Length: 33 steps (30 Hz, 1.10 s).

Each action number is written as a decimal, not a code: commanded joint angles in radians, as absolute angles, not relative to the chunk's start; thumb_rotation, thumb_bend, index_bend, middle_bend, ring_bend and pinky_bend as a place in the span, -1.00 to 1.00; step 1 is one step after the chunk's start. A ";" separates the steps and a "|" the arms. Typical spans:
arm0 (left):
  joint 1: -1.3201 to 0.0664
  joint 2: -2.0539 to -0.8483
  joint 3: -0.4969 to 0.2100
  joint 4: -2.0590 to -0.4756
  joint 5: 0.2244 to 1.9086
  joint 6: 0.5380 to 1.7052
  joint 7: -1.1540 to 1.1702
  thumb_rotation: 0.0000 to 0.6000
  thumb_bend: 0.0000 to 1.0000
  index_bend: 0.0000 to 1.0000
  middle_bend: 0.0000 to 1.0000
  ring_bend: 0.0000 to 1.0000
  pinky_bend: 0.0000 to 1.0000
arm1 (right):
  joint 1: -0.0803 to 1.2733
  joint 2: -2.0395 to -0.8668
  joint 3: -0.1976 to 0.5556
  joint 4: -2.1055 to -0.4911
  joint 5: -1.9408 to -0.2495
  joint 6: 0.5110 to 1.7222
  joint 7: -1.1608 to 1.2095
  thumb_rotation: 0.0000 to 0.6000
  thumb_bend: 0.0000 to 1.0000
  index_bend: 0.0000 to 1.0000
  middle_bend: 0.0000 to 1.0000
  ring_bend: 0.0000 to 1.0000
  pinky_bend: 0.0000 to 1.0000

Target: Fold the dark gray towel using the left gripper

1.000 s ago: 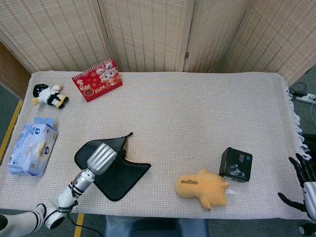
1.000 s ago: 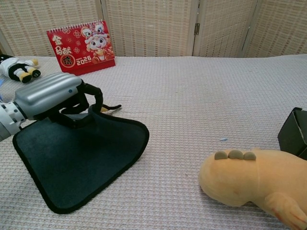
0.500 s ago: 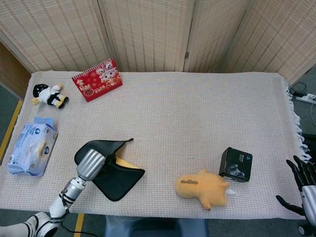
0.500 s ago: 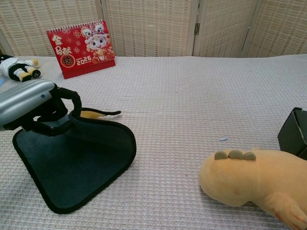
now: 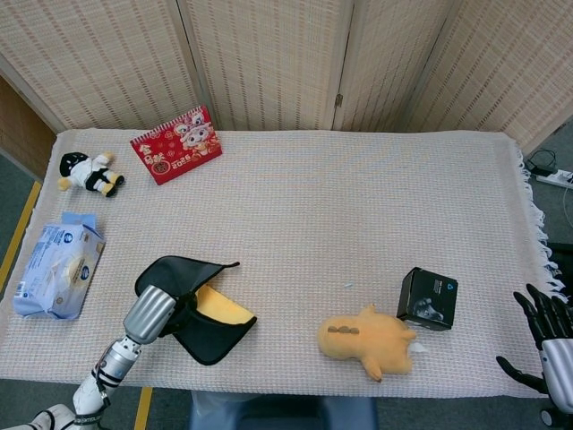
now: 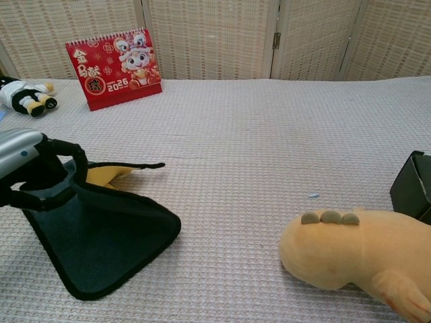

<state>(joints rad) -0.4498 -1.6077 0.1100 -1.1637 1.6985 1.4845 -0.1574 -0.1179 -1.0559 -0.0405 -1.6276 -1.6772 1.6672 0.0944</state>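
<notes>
We see the towel point(image 5: 204, 315) near the front left corner of the table, dark gray with a black stitched border on its outer face and yellow on its underside. It is partly folded: one side is lifted off the cloth and drawn over toward the left, so a yellow patch shows where it peels back. From the chest view the towel point(image 6: 101, 235) makes a tent, its raised edge sloping down to the right, with a thin black loop lying flat on the cloth behind it.
</notes>
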 commanded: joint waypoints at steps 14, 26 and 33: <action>-0.386 -1.627 0.132 -1.096 1.726 1.511 -0.204 1.00 -0.02 0.30 1.00 1.00 1.00 | -0.118 -1.065 -0.051 -1.630 -1.701 1.669 0.075 1.00 -0.58 -1.00 -1.00 -1.00 -1.00; -0.341 -1.654 0.152 -1.040 1.745 1.528 -0.262 1.00 -0.02 0.30 1.00 1.00 1.00 | -0.118 -1.078 -0.061 -1.635 -1.716 1.667 0.054 1.00 -0.58 -1.00 -1.00 -1.00 -1.00; -0.322 -1.673 0.154 -1.006 1.745 1.526 -0.289 1.00 -0.02 0.29 1.00 1.00 1.00 | -0.116 -1.081 -0.065 -1.635 -1.725 1.664 0.049 1.00 -0.58 -1.00 -1.00 -1.00 -1.00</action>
<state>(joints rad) -0.3249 -1.6697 0.1538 -1.0093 1.7456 1.5276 -0.2844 -0.1164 -1.0810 -0.0650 -1.6350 -1.7245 1.6644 0.0486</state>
